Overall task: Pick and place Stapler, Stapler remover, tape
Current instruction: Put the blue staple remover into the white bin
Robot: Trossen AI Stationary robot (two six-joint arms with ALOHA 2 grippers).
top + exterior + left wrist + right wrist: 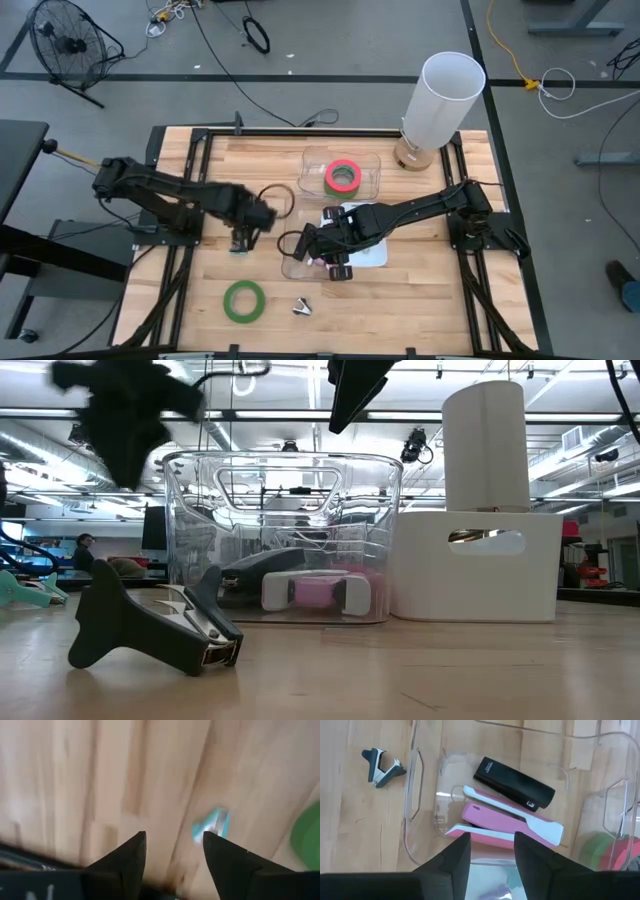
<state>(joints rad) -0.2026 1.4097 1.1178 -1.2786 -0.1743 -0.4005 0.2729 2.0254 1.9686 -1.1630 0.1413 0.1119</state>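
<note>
The right gripper [489, 852] hangs with jaws apart over a clear box [420, 795] holding a pink stapler [505, 822] and a black stapler [514, 783]. The left gripper [172, 852], jaws apart, hangs over the surface [420, 290]. A staple remover [301, 306] lies near a green tape ring [244, 300].

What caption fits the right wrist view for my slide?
Open right gripper above clear bin holding pink stapler and black stapler; staple remover outside.

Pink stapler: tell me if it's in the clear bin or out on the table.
In. The right wrist view shows the pink stapler lying inside the clear bin, beside a black stapler; the low view shows it behind the bin's wall.
</note>
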